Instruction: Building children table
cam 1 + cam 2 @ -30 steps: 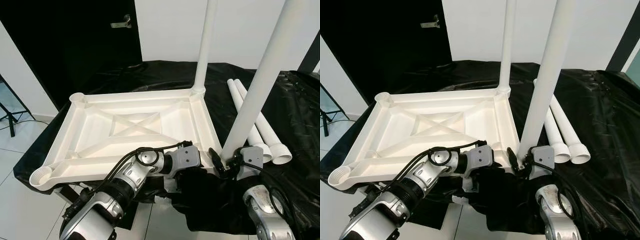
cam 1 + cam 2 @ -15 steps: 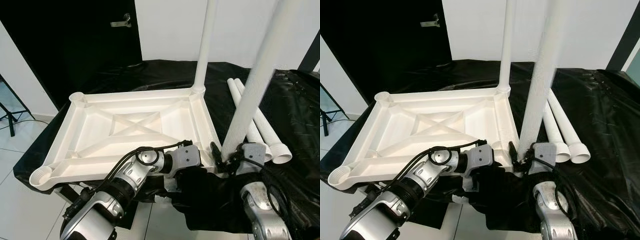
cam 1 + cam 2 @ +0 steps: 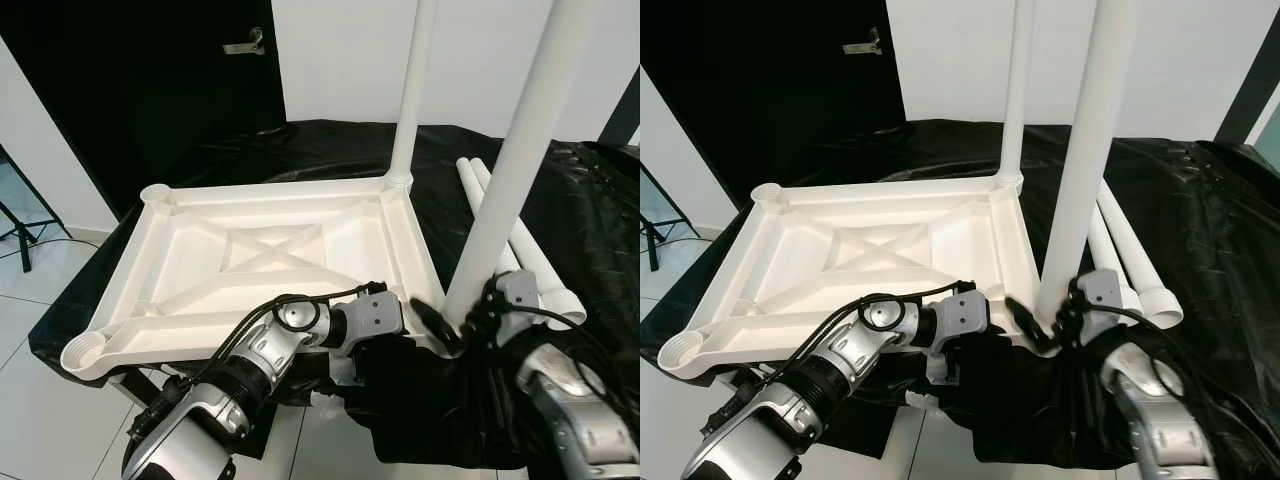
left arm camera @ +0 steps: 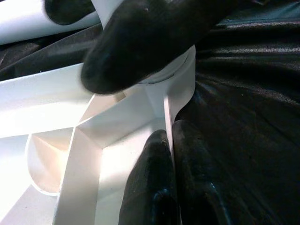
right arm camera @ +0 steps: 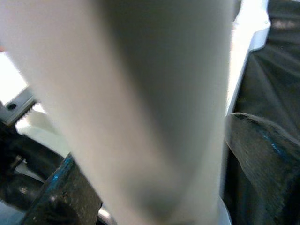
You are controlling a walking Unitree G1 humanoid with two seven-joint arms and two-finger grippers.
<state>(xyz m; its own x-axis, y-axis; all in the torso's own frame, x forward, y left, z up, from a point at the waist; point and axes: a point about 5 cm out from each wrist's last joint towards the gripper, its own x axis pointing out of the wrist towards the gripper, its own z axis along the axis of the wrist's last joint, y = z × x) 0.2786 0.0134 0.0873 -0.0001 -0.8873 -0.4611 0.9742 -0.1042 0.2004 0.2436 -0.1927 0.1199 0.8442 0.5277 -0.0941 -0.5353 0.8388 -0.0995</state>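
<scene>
A white plastic tabletop lies upside down on a black-draped surface. One white leg stands in its far right corner socket. A second leg stands nearly upright at the near right corner, its foot at the socket there. My right gripper is shut on this leg just above its foot; the right wrist view has the leg blurred and very close. My left gripper is shut on the tabletop's near rim beside that corner, one black finger on each side of the thin wall.
Two spare legs lie side by side on the black cloth to the right. Open sockets sit at the near left and far left corners. A dark door and white wall are behind; floor tiles lie below left.
The held leg has swung slightly more upright, its foot staying at the corner. My right wrist has risen and its forearm swung out to the right. The left arm has stayed put.
</scene>
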